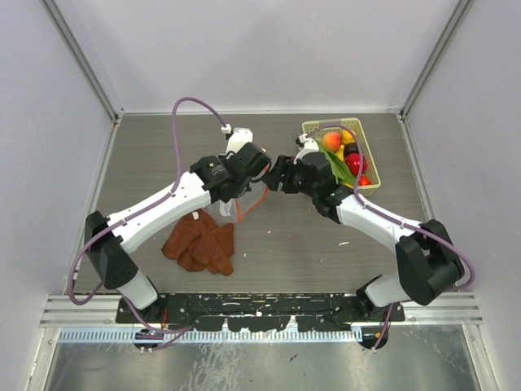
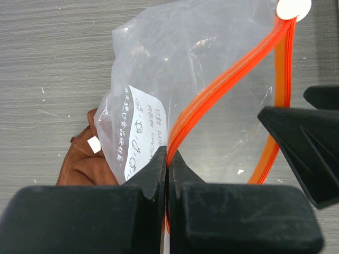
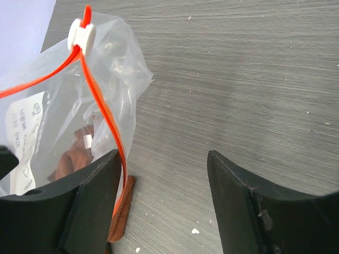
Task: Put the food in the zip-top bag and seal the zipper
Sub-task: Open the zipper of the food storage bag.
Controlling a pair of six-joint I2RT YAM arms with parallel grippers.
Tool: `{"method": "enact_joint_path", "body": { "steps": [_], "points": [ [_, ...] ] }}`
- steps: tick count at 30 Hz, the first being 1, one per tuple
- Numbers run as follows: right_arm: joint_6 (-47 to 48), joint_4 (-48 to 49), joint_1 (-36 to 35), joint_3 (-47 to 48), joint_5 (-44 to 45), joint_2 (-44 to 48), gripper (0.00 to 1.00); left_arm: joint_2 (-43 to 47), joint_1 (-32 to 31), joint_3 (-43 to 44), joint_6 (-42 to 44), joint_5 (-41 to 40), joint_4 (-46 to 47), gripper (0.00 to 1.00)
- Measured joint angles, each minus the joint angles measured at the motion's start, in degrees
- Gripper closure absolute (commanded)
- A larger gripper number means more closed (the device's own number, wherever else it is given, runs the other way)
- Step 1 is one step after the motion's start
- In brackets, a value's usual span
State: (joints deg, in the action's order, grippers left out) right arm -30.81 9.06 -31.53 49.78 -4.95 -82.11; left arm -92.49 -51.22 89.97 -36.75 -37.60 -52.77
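The clear zip-top bag hangs in the middle of the table, its mouth partly open. My left gripper is shut on one side of the orange-red zipper, pinched at the fingertips; the white tab sits at the far end. My right gripper is open and empty just right of the bag; in the right wrist view the zipper's other side runs along its left finger. The food, with the peach, the red apple and the green leaves, lies in the basket.
The pale green slotted basket stands at the back right, close behind my right wrist. A rust-brown cloth lies at front left, partly under the bag; its edge shows in the right wrist view. Grey walls enclose the table.
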Motion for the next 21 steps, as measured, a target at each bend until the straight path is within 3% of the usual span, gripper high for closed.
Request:
{"method": "enact_joint_path", "body": {
  "steps": [11, 21],
  "points": [
    [-2.82, -3.78, 0.0, -0.5, -1.92, 4.59, 0.14, -3.37, 0.74, 3.54, 0.07, 0.94, -0.22, 1.0],
    [-10.45, -5.01, -2.89, 1.11, -2.1, -2.43, 0.18, -6.29, 1.05, 7.76, 0.0, 2.58, 0.24, 1.0]
  ]
}}
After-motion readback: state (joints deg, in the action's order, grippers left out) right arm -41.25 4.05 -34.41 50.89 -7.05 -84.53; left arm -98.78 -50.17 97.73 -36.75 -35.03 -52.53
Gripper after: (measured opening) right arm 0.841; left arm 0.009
